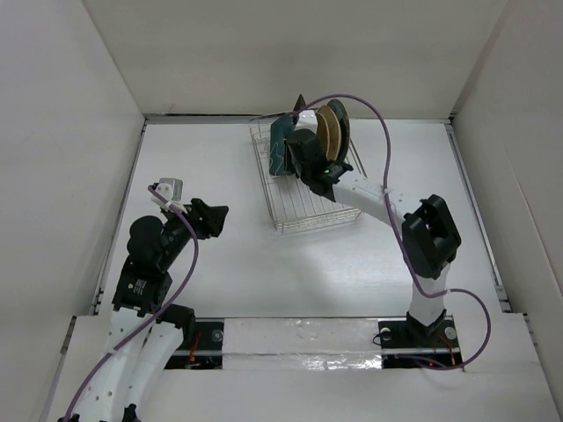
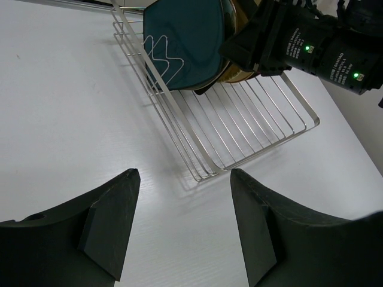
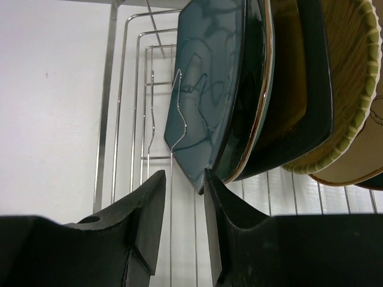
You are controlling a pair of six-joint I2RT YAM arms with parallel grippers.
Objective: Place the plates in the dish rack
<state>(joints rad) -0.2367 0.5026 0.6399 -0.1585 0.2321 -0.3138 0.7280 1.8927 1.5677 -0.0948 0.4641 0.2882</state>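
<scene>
The silver wire dish rack [image 1: 308, 211] stands at the back centre of the table. Several plates stand upright in its far end. The teal square plate [image 3: 209, 89] is the nearest, leaning on a slot divider, with darker plates [image 3: 299, 78] and a tan ribbed plate [image 3: 350, 89] behind it. My right gripper [image 3: 184, 176] is in the rack just below the teal square plate's lower corner, which touches the tip of one finger [image 3: 215, 191]. The jaws are narrowly open with nothing between them. My left gripper [image 2: 182, 176] is open and empty over bare table, left of the rack [image 2: 257, 125].
White walls enclose the table on three sides. The near part of the rack [image 1: 317, 215] holds no plates. The right arm [image 1: 378, 198] reaches over the rack's right side. A purple cable [image 1: 378, 123] loops above the plates.
</scene>
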